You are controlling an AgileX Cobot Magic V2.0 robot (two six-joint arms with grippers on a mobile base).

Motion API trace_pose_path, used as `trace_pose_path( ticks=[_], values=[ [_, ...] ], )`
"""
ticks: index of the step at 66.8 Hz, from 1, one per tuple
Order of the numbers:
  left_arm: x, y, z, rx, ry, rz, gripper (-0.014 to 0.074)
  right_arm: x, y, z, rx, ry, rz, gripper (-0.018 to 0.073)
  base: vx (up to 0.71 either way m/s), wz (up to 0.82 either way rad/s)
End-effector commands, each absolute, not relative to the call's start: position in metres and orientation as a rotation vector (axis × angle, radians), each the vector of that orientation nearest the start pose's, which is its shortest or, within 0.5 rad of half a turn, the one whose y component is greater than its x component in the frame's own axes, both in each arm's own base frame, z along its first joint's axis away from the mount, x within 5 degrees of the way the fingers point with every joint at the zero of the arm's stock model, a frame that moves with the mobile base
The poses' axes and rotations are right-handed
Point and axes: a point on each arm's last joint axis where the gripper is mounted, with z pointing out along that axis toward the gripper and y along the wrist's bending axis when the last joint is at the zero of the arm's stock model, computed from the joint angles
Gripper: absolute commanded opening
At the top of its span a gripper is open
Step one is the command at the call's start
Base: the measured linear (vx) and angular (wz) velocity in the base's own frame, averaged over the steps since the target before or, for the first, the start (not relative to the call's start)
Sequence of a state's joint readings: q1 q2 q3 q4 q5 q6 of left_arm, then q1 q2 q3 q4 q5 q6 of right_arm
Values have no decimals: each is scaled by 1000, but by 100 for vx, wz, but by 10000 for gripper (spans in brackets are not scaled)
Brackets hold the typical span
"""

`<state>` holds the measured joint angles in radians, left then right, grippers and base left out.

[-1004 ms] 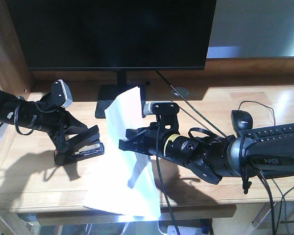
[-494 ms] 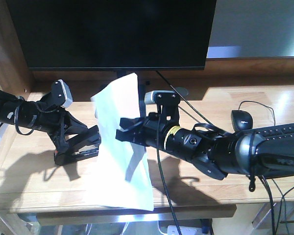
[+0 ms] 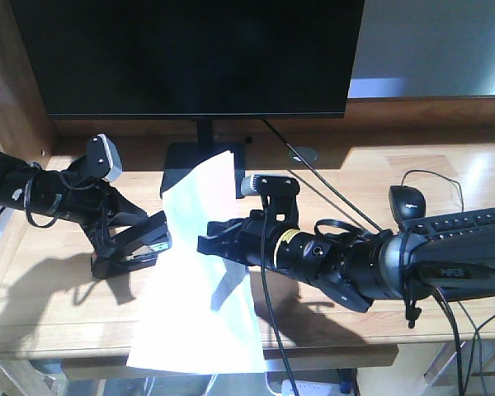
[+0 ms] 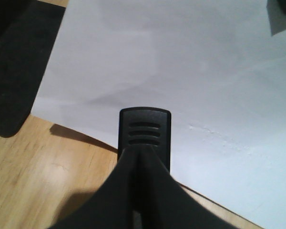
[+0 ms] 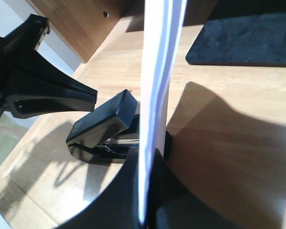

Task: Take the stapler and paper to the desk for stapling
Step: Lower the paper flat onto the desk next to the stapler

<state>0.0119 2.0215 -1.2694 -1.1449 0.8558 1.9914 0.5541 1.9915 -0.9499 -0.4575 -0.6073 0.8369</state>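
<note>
My left gripper (image 3: 146, 241) is shut on the black stapler (image 3: 136, 250), which it holds low over the desk (image 3: 58, 305) at the left. In the left wrist view the stapler (image 4: 145, 130) sticks out past my closed fingers (image 4: 109, 191) and points at the paper (image 4: 181, 71). The right gripper (image 3: 210, 244) is shut on the white paper (image 3: 200, 305) and holds it upright, with its lower edge hanging over the desk's front edge. Seen edge-on in the right wrist view, the paper (image 5: 157, 86) stands right at the stapler's mouth (image 5: 102, 121). I cannot tell whether the sheet is inside it.
A black monitor (image 3: 190, 58) stands at the back, its base (image 3: 181, 165) just behind the paper. A black mouse (image 3: 406, 202) and cables (image 3: 313, 186) lie to the right. A raised wooden side panel (image 3: 8, 74) borders the desk on the left.
The right gripper lifted the paper up and left, then lowered it again; the sheet now hangs further left and lower. The left gripper and stapler shifted only slightly.
</note>
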Motion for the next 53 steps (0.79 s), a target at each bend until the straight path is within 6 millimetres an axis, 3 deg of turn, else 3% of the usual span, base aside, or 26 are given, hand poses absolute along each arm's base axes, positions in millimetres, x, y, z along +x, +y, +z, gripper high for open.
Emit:
trace_pose_path(
  ticks=[1,21,34,44,53],
  values=[
    [400,-62,191,1275,1863,-539,-7,330,230,168,-233,1891,984,-2,0,0],
    [400,-62,191,1275,1863,-539,-7,346,238,151,-195,1920,969,-1,0,0],
    [400,-62,191,1275,1863,-539,-7,364,247,155,-153,1930,969,20,0,0],
    [400,-62,191,1275,1863,-539,-7,371,246,155,-140,1995,898,86,0,0],
    [400,-62,191,1275,1863,-539,-7,372,246,155,-159,2014,860,203,0,0]
  ],
)
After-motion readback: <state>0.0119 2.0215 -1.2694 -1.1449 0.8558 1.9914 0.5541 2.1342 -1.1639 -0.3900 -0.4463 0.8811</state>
